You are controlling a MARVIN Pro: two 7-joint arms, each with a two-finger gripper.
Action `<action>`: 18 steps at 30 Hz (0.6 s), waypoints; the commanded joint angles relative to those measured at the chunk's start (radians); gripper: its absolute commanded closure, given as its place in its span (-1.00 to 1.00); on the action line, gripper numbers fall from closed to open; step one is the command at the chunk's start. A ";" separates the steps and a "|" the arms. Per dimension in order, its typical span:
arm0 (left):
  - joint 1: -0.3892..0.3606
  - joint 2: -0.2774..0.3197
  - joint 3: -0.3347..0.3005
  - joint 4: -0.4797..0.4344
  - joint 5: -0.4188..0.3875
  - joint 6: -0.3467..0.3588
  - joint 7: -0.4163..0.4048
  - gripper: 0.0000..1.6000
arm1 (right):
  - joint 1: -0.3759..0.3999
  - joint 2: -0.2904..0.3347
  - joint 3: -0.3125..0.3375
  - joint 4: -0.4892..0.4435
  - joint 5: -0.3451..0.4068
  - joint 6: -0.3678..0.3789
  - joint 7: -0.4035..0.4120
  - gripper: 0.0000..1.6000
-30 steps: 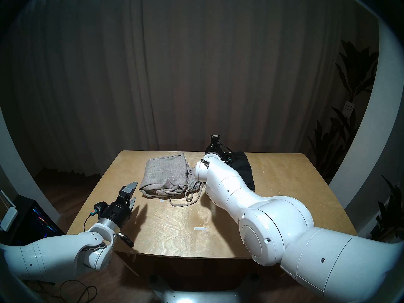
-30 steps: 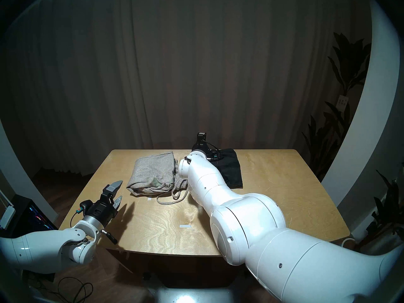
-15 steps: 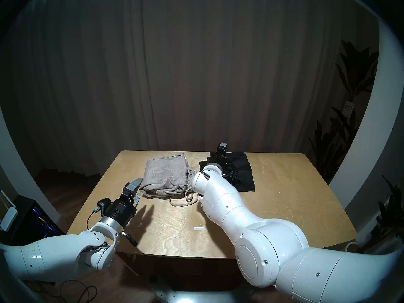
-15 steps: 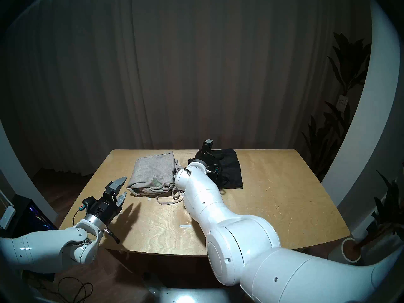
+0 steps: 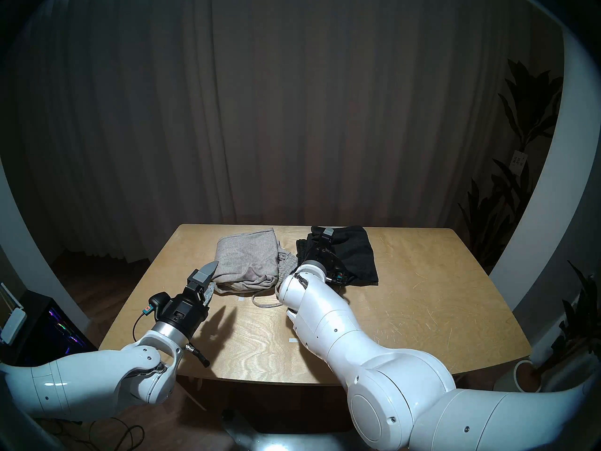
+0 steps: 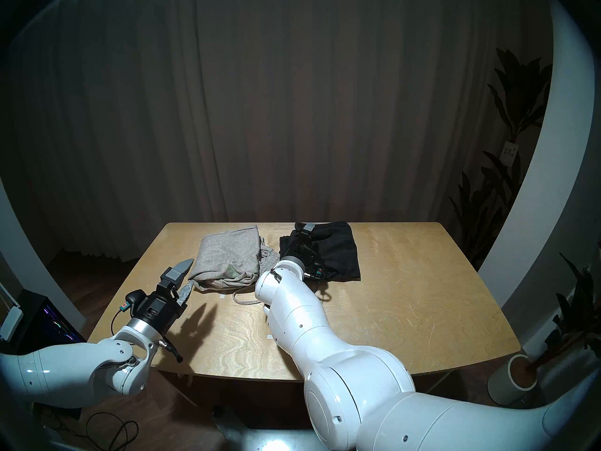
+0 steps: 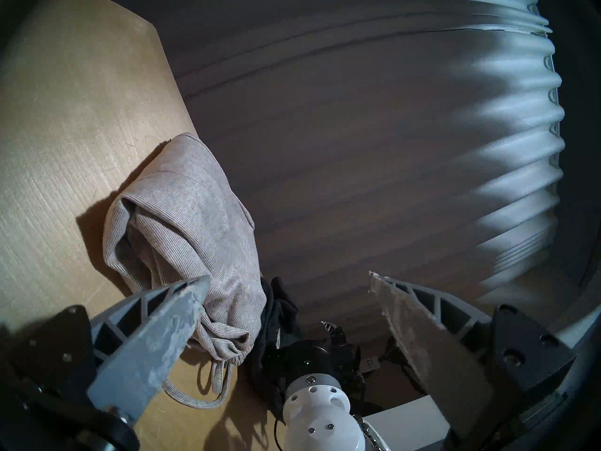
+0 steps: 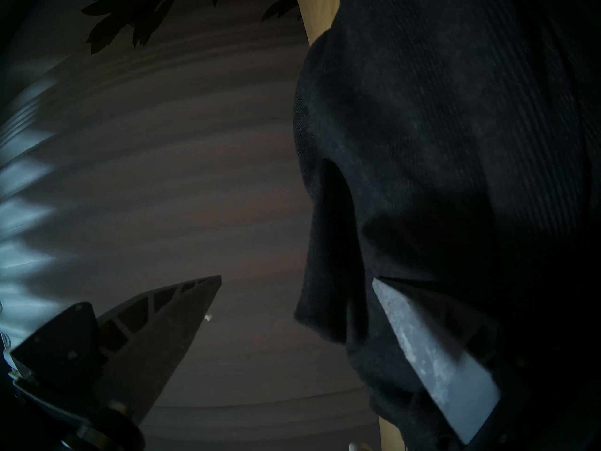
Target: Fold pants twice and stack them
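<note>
With both pairs folded, stacking begins — right claw (image 5: pixel 320 242) gapes at the black pants (image 5: pixel 356 258), gripping nothing; next, close.

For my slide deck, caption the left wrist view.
Open left gripper near the folded grey pants on the wooden table.

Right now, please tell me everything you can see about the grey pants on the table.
The grey pants are a soft, finely ribbed knit, light heather grey, folded into a thick, slightly rumpled bundle. They lie flat on the far half of the wooden table. The gathered waistband faces the black pants, and a pale drawstring loops loosely onto the wood in front. The open left gripper is beside the near left corner; contact is unclear.
</note>
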 commanded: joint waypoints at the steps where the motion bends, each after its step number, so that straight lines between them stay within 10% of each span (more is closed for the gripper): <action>1: -0.018 -0.016 -0.008 -0.013 0.013 -0.002 -0.008 -1.00 | -0.022 0.006 -0.058 -0.023 0.021 0.004 0.001 -1.00; 18: -0.027 -0.046 -0.008 -0.019 0.032 0.004 -0.001 -1.00 | -0.077 0.052 -0.075 -0.158 0.070 -0.014 0.027 -1.00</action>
